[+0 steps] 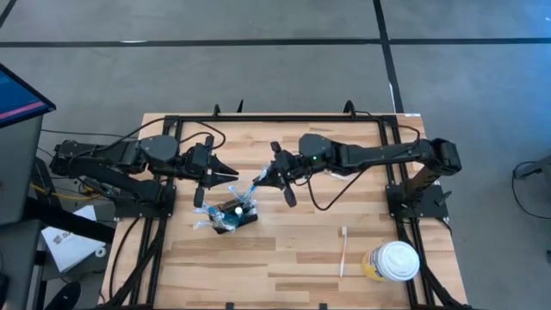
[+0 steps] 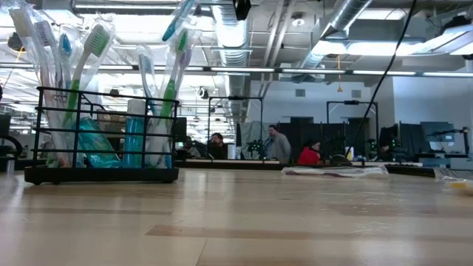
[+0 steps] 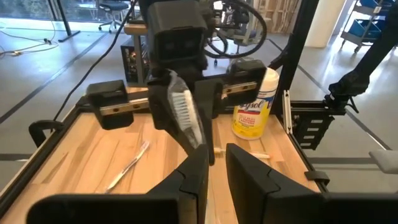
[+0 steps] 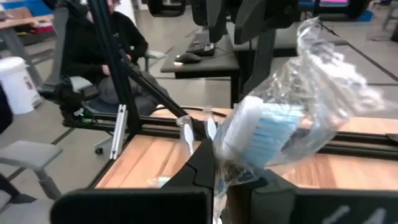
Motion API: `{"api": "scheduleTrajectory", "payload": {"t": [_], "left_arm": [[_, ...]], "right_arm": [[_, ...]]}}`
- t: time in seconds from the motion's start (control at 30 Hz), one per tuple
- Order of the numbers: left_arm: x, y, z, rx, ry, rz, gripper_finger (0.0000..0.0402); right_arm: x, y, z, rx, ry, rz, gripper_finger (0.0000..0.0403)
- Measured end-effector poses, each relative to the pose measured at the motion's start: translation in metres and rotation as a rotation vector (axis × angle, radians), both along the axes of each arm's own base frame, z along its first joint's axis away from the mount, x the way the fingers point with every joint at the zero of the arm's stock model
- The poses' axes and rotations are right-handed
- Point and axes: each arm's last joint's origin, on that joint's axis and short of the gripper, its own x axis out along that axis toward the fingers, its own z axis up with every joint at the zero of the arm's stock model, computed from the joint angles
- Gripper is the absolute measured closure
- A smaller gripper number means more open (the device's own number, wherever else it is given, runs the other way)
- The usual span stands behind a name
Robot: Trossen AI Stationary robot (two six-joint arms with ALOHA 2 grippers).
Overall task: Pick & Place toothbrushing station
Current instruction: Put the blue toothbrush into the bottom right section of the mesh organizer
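The toothbrushing station (image 1: 237,215), a black wire holder with several wrapped toothbrushes and tubes standing in it, rests by its base (image 2: 100,174) on the table left of centre. Just beyond it my right gripper (image 1: 263,177) is shut on a toothbrush in clear wrap (image 4: 267,127), whose white bristles face the left wrist camera (image 3: 184,111). My left gripper (image 1: 234,176) faces it from the table's left. A narrow gap shows between its fingers (image 3: 216,165), with nothing in it. My right gripper pinches the wrapped toothbrush just below its head (image 4: 231,163) between its two fingers. The fingers come nearly level from the table's right. The head and crinkled wrap stand up above the fingers. The handle below them is hidden, so I cannot tell whether its end reaches the holder.
A loose toothbrush (image 1: 343,251) lies on the wood at the near right. Beside it stands a yellowish canister with a white lid (image 1: 396,261). A black frame (image 1: 392,155) borders the table. People sit at desks in the room beyond.
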Motion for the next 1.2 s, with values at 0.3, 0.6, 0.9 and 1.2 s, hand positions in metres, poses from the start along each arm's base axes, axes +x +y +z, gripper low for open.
{"api": "scheduleTrajectory", "payload": {"t": [0.3, 0.6, 0.9, 1.2], "left_arm": [[0.0, 0.0, 0.0, 0.0, 0.0, 0.0, 0.035], [0.0, 0.0, 0.0, 0.003, -0.003, -0.001, 0.0351], [0.001, 0.0, 0.001, 0.002, -0.01, -0.001, 0.0351], [0.001, 0.0, 0.002, 0.001, -0.021, -0.001, 0.0351]], "right_arm": [[-0.001, 0.016, -0.001, -0.034, 0.008, 0.004, 0.0398], [-0.001, 0.02, -0.003, -0.063, 0.024, -0.023, 0.0398], [0.023, 0.024, -0.031, -0.058, 0.119, -0.012, 0.0398], [0.049, 0.029, -0.042, -0.07, 0.259, 0.0, 0.0397]]}}
